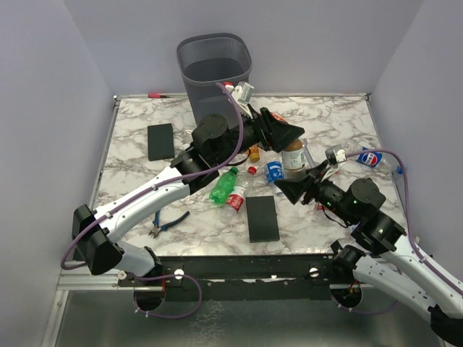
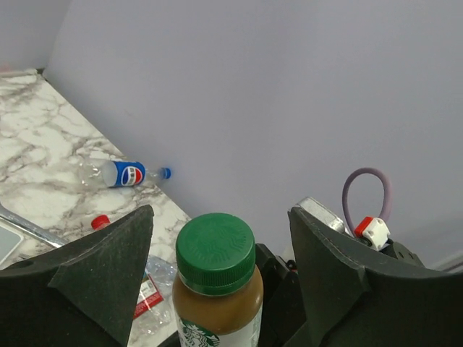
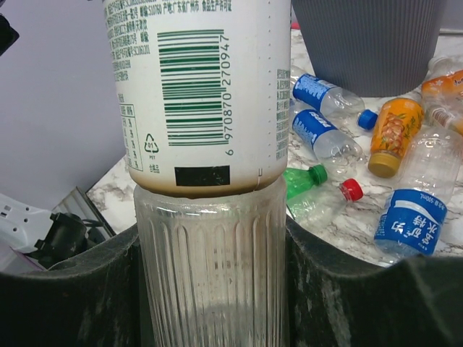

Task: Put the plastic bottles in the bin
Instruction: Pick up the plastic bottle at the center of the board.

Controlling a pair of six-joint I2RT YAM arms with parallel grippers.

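Observation:
A coffee-coloured plastic bottle (image 1: 293, 155) with a green cap (image 2: 215, 253) and a white label (image 3: 202, 108) stands upright above the table. My right gripper (image 3: 213, 289) is shut on its clear ribbed base. My left gripper (image 2: 221, 267) reaches in from the left, its jaws open on either side of the cap with gaps on both sides. The grey mesh bin (image 1: 215, 69) stands at the far edge. More bottles lie on the marble: a green one (image 1: 224, 186), a Pepsi one (image 1: 369, 157), an orange one (image 3: 391, 134) and blue-labelled ones (image 3: 409, 220).
Two flat black slabs (image 1: 160, 142) (image 1: 261, 218) lie on the table. Blue-handled pliers (image 1: 168, 224) rest near the front left. White walls close in the table on three sides.

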